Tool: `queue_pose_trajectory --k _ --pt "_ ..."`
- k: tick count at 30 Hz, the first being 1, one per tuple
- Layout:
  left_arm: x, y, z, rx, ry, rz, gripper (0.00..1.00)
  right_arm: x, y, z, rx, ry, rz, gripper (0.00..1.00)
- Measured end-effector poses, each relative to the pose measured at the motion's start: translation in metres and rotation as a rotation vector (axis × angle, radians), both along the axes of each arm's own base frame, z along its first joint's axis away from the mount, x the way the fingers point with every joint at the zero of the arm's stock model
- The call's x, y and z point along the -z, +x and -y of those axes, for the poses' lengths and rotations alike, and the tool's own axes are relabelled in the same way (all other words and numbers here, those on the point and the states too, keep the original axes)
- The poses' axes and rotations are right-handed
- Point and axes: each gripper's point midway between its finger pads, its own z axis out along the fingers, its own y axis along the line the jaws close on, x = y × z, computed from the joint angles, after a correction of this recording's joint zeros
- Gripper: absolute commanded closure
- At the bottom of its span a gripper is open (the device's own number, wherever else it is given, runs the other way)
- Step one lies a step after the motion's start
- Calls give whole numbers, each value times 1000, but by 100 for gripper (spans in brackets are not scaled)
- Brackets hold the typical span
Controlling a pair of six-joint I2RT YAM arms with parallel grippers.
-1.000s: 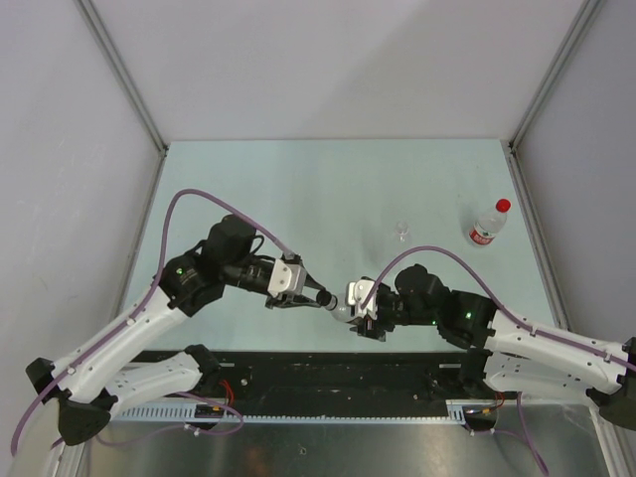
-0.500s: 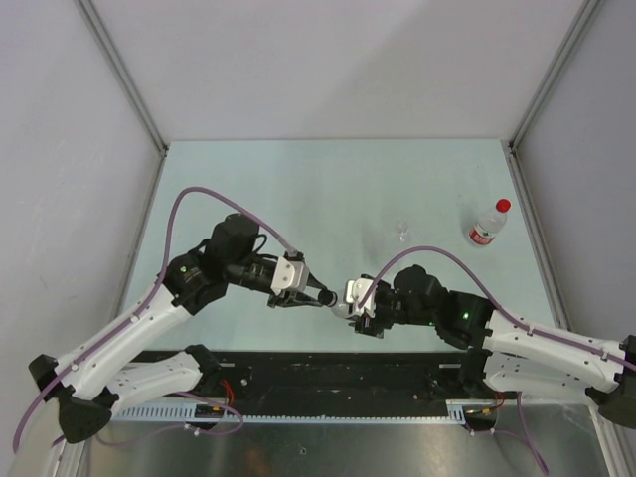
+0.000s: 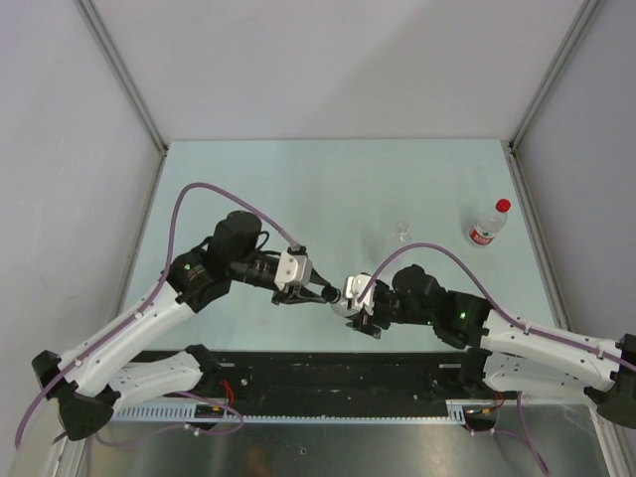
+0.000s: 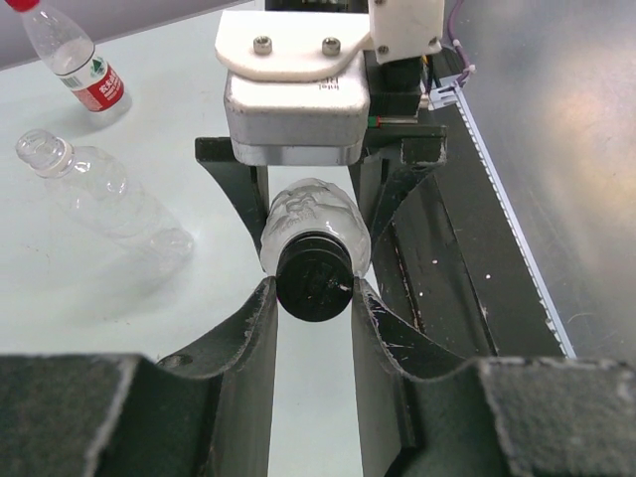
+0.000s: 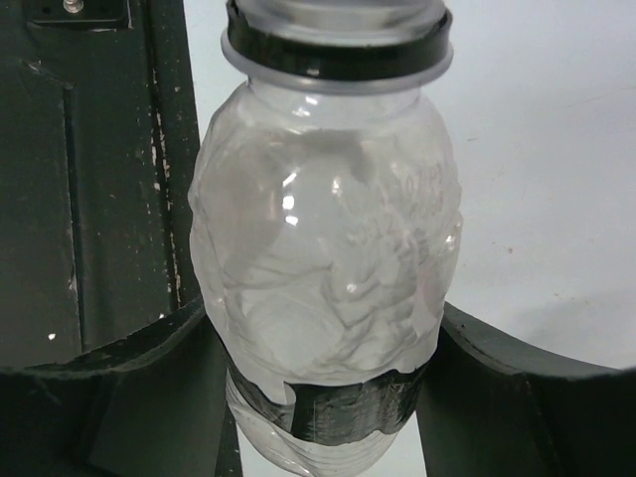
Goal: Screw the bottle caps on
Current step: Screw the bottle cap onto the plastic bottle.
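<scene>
- The black cap sits on the mouth of the crumpled clear bottle. Both are held in the air over the near part of the counter, between the two arms.
- The left fingers are drawn in close and pinch the cap across its width, one on each side.
- The right fingers stand fairly wide and are clamped round the bottle's lower body, at a black band.
- The bottle looks empty, thin-walled and already dented, so it is probably very light and soft. A harder squeeze would likely buckle it, and it may slip round in the grip as the cap is turned. The lower body near the stiffer base seems the safest hold.
- The cap is small, rigid and smooth-looking. Gripping it across the rim suits turning, but it has to sit square on the neck or the thread could cross.
- The red-capped labelled bottle stands at the far right of the counter. The uncapped clear bottle is near the middle, well apart from the arms.
- The counter is pale green, flat and slightly glossy, so an empty bottle set down on it could slide or tip easily.
- Plain pale walls close in three sides. The two wrists work nose to nose, with purple cables looping above them, so room to twist is tight.
</scene>
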Motion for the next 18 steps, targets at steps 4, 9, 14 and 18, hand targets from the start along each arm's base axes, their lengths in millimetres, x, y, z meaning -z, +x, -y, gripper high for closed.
queue_pose_trajectory --k 4,9,14,18 --pt "1 5 6 -7 8 -26 93 4 -1 -1 19 6 -41 91" --pt "3 11 11 -13 14 -35 93 8 3 3 46 -5 -43 91" --pt "3 11 11 -12 14 -26 93 8 3 3 41 -4 -39 91" --pt "5 8 8 17 -6 39 93 7 1 2 8 -3 -34 90"
